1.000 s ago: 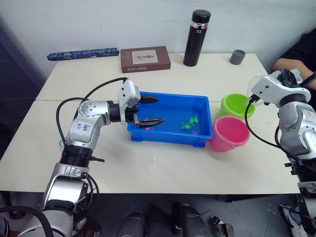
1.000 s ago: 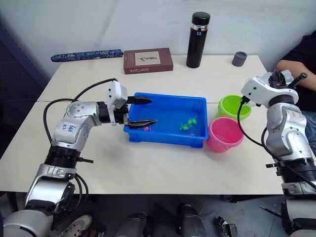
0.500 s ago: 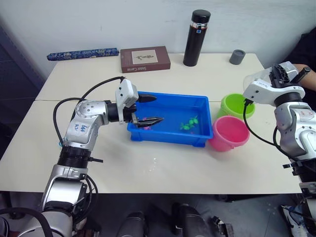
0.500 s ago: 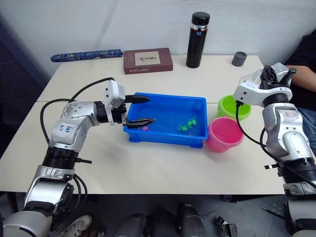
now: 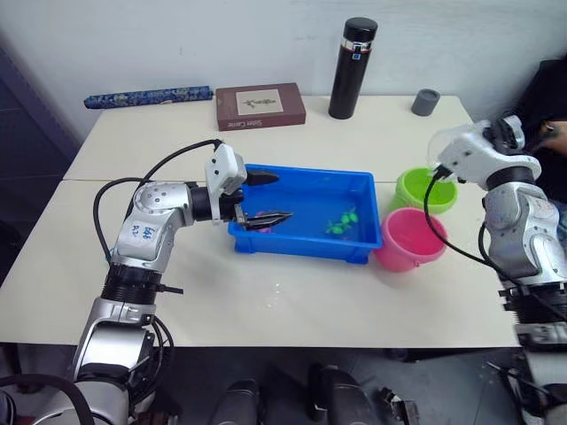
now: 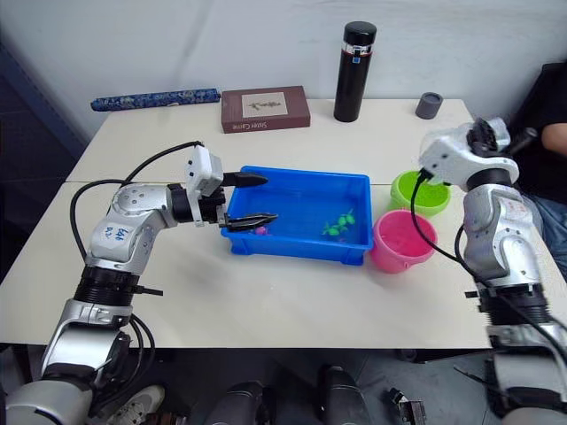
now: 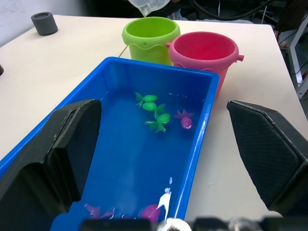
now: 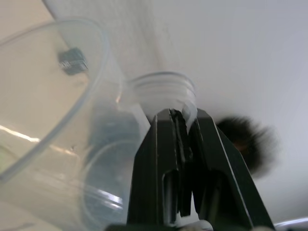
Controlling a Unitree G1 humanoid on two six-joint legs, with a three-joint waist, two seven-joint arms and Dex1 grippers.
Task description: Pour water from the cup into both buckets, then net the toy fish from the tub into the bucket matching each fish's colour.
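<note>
Right gripper (image 8: pixel 185 144) clamps the wide clear plastic measuring cup (image 8: pixel 62 144) by its handle, tipped above the lime green round plastic bucket (image 5: pixel 423 188); thin, light, slippery walls, so keep hold at the handle. Left gripper (image 5: pixel 266 197) spread wide, empty, over the shallow blue rectangular plastic tub (image 5: pixel 306 248).

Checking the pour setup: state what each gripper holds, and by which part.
The right gripper is shut on the clear cup, pinching its handle, above the green bucket. The left gripper is open over the blue tub and holds nothing.
</note>
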